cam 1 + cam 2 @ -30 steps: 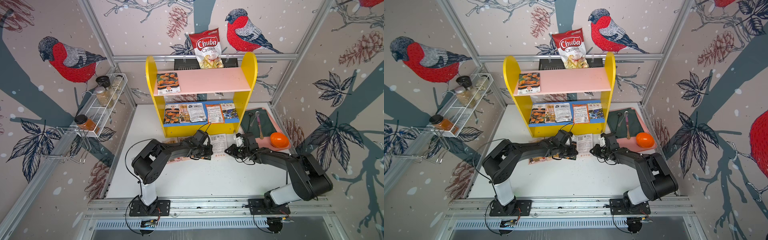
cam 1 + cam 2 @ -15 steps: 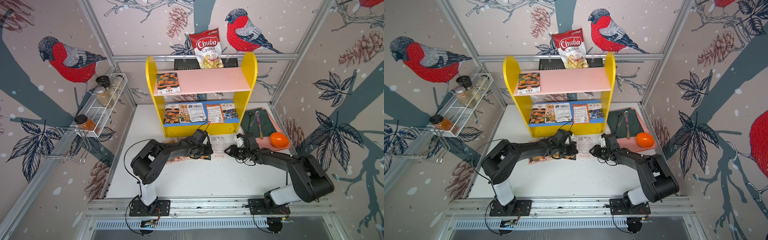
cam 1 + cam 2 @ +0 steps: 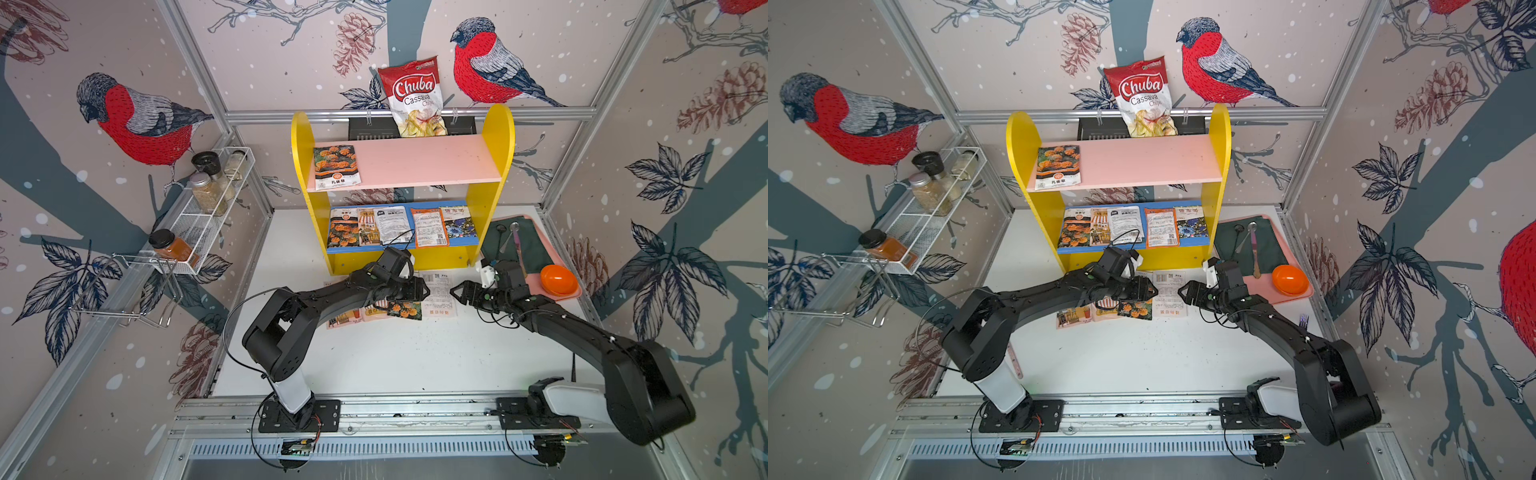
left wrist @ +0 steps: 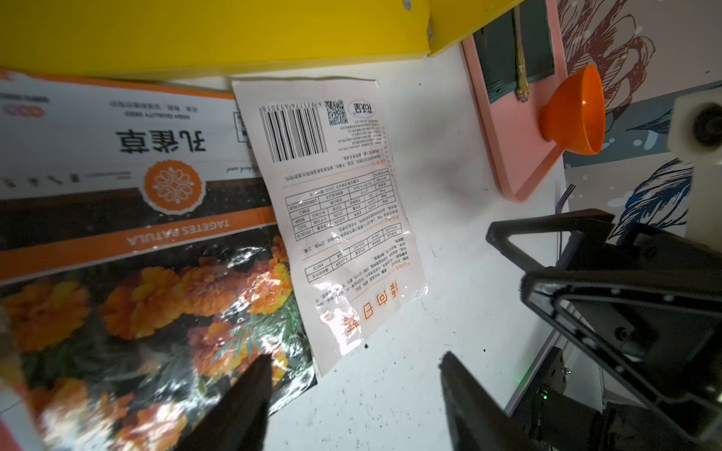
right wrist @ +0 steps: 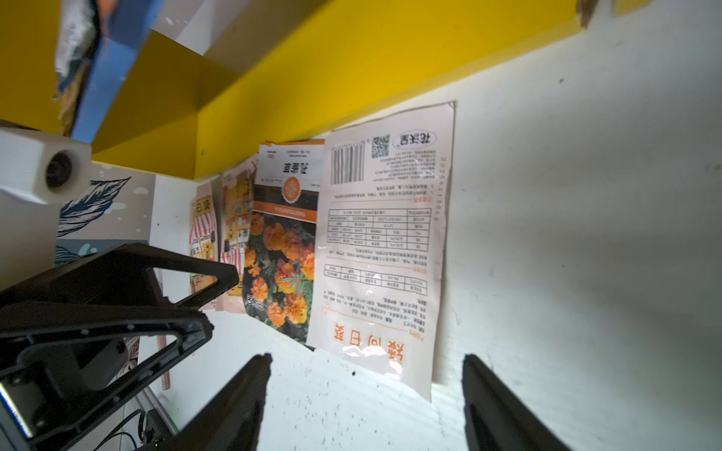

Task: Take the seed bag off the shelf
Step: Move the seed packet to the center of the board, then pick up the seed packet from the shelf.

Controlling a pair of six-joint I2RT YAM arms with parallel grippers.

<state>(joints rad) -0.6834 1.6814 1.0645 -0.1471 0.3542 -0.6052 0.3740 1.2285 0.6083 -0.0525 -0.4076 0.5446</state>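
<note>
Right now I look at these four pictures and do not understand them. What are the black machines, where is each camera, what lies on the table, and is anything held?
The two black machines are robot arms mounted at the near edge of the table. Each ends in a two-fingered gripper. Two pictures look down on the whole scene from above; two come from small cameras on the arms' wrists. The yellow shelf stands at the back, with one marigold seed bag on its pink board and five more seed bags on its blue board. In front of it other bags lie flat on the table, among them a white printed seed bag. A pink tray holds an orange bowl. The left gripper and the right gripper are both open and hold nothing.
</note>
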